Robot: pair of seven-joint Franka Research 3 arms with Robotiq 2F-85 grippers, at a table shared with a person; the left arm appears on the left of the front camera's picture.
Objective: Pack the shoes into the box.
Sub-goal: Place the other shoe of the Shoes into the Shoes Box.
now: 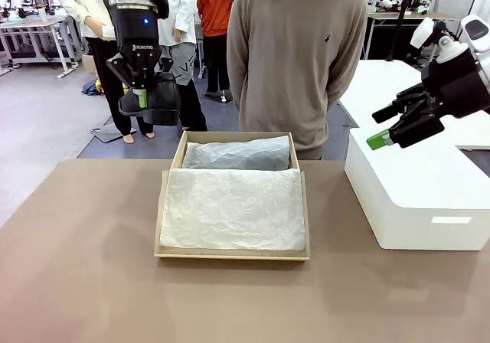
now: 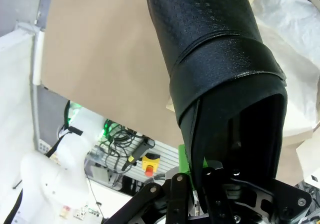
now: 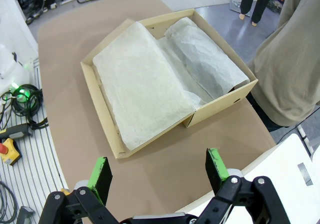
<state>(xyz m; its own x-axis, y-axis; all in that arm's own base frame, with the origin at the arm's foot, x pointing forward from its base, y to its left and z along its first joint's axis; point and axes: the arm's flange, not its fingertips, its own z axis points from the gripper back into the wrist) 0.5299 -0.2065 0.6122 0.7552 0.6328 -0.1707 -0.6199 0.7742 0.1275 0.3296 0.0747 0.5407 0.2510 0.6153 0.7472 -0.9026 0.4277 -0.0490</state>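
Table, front view: brown table [image 1: 76, 266] runs across to a person [image 1: 298, 60] in a taupe sweater standing at the far side.
Box, front view: tan cardboard box [image 1: 233, 256] lies open mid-table. A sheet of white tissue paper [image 1: 233, 209] is spread flat over its near, shallow half. The deeper far half holds a tissue-covered bundle [image 1: 237, 153] with something dark showing through.
White block, front view: large white block [image 1: 413, 197] stands right of the box, apart from it.
Left gripper, front view: left gripper [image 1: 142, 98] hangs above the box's far left corner, fingers pointing down, clamped on a glossy black shoe [image 1: 161, 102] that is in the air, clear of the box.
Right gripper, front view: right gripper [image 1: 380, 127] hovers over the white block, jaws spread wide, nothing between them.
Shoe, left wrist view: the shoe [image 2: 215, 59] rises from the fingers, a textured black upper with a smooth band across it and its opening facing the camera.
Pad, left wrist view: one green pad [image 2: 184, 160] presses the shoe's outer side near the collar.
Background, left wrist view: bare table and crumpled tissue paper [image 2: 295, 29] lie beyond.
Box, right wrist view: the box [image 3: 215, 109] sits on the table below, flat sheet in one half, pale bundle [image 3: 205, 59] in the deeper half nearest the person.
Right gripper, right wrist view: green pads [image 3: 101, 176] stand far apart, empty, above the table's edge.
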